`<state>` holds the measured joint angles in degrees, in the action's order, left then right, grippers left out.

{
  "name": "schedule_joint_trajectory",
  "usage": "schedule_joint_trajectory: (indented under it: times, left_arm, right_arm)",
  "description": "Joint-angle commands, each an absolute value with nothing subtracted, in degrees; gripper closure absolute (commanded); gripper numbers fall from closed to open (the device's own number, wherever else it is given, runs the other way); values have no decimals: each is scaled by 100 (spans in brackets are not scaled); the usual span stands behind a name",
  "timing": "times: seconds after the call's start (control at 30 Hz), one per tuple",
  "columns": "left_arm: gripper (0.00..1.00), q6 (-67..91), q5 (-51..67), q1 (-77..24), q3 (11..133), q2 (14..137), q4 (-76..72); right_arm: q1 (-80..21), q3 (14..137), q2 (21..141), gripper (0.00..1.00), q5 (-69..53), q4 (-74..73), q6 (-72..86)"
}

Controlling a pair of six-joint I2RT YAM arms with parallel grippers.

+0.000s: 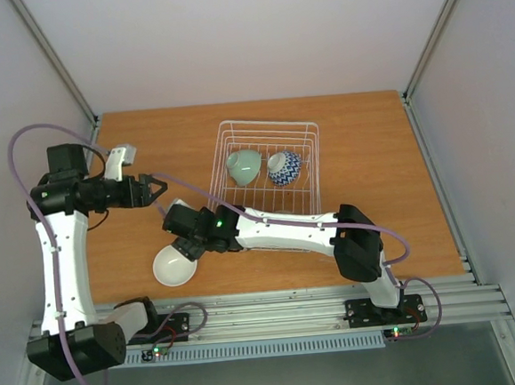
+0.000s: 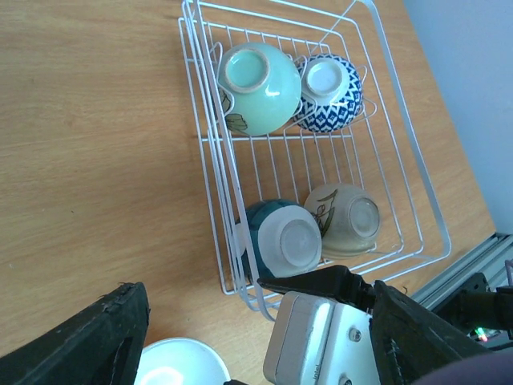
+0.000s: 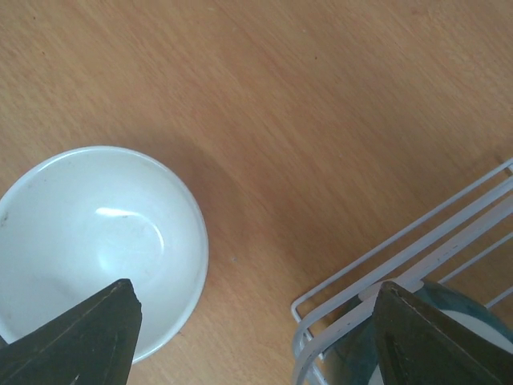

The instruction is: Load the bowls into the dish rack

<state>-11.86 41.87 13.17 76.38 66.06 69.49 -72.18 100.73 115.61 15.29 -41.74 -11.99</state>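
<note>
The white wire dish rack (image 1: 267, 121) stands at the middle back of the table. In the left wrist view the dish rack (image 2: 210, 160) holds a mint bowl (image 2: 256, 87), a blue patterned bowl (image 2: 327, 92), a frosted teal bowl (image 2: 284, 237) and a beige bowl (image 2: 346, 218). A white bowl (image 1: 174, 266) sits upright on the table left of the rack's near corner. My right gripper (image 1: 181, 245) hovers open over the table between the white bowl (image 3: 92, 241) and the rack corner (image 3: 377, 293), touching neither. My left gripper (image 1: 154, 186) hangs open and empty, further left and higher.
The right arm (image 1: 287, 230) lies across the near side of the rack and hides its front bowls from above. Its wrist camera housing (image 2: 321, 341) sits close below the left gripper. A metal rail (image 1: 285, 311) runs along the table's near edge.
</note>
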Motion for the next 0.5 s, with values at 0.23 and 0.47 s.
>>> schedule_joint_trajectory:
  times: [0.23, 0.47]
  left_arm:
    - [26, 198, 2866, 2303, 7637, 6400, 3525]
    - [25, 258, 3317, 2303, 7449, 6184, 3496]
  right_arm:
    - [-7338, 10219, 11439, 20, 906, -5240, -2014]
    - [-6877, 10916, 11984, 19, 427, -5317, -2267]
